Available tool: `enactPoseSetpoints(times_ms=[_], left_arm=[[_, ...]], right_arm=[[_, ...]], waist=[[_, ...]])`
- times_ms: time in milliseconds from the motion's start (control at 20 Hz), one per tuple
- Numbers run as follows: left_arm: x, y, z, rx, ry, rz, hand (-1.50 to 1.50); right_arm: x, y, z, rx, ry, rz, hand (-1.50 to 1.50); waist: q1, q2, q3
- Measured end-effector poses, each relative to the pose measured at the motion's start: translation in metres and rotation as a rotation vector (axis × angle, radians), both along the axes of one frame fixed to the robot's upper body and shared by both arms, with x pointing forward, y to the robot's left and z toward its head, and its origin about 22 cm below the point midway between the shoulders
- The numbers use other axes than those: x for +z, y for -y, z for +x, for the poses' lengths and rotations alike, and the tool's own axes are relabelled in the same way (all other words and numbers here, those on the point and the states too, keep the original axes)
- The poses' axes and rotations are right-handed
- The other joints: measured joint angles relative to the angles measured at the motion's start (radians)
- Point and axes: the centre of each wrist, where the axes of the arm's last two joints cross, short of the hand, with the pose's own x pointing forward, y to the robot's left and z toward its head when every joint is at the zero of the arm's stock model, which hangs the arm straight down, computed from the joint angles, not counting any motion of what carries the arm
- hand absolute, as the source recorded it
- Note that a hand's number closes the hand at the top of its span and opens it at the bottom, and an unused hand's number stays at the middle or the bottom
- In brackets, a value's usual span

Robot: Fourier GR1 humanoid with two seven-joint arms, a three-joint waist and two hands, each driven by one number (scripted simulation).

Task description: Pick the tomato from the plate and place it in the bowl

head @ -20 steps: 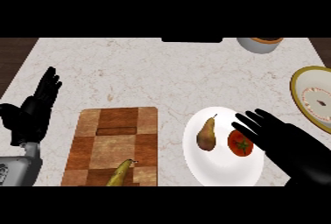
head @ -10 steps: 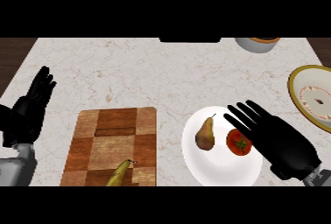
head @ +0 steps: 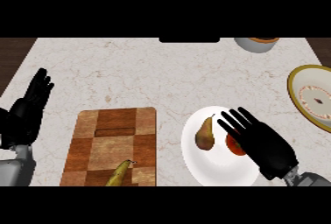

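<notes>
A red tomato [head: 233,145] lies on the white plate [head: 205,164] at the lower right, beside a brown-green pear [head: 205,135]. My right hand [head: 265,143] hovers over the plate with fingers spread straight, covering the tomato's right side. The bowl [head: 312,97], yellow-rimmed with a patterned inside, sits at the right edge of the counter. My left hand [head: 29,110] rests open at the left edge, fingers up.
A checkered wooden cutting board [head: 114,143] lies left of the plate, with a yellow-green fruit [head: 118,174] at its lower edge. A grey cup [head: 257,43] stands at the back right. A dark object [head: 188,40] sits at the back edge.
My right hand has shifted left and down over the plate, now partly covering the tomato. The left hand drifted slightly left and down.
</notes>
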Motion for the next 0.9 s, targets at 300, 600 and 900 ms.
enactPoseSetpoints(times_ms=[300, 600, 900], left_arm=[[-0.006, 0.004, 0.003, -0.004, -0.002, -0.003, 0.0], [0.0, 0.006, 0.003, -0.003, 0.0, -0.003, 0.0], [0.0, 0.011, -0.001, -0.008, 0.0, -0.005, 0.0]], right_arm=[[-0.019, 0.006, 0.003, -0.014, -0.015, -0.005, -1.5], [-0.036, 0.002, 0.01, -0.033, -0.001, 0.009, -1.5], [-0.041, -0.003, 0.029, -0.047, -0.032, -0.004, 1.5]], waist=[[-0.002, 0.0, 0.0], [-0.001, 0.0, 0.0], [0.001, 0.0, 0.0]])
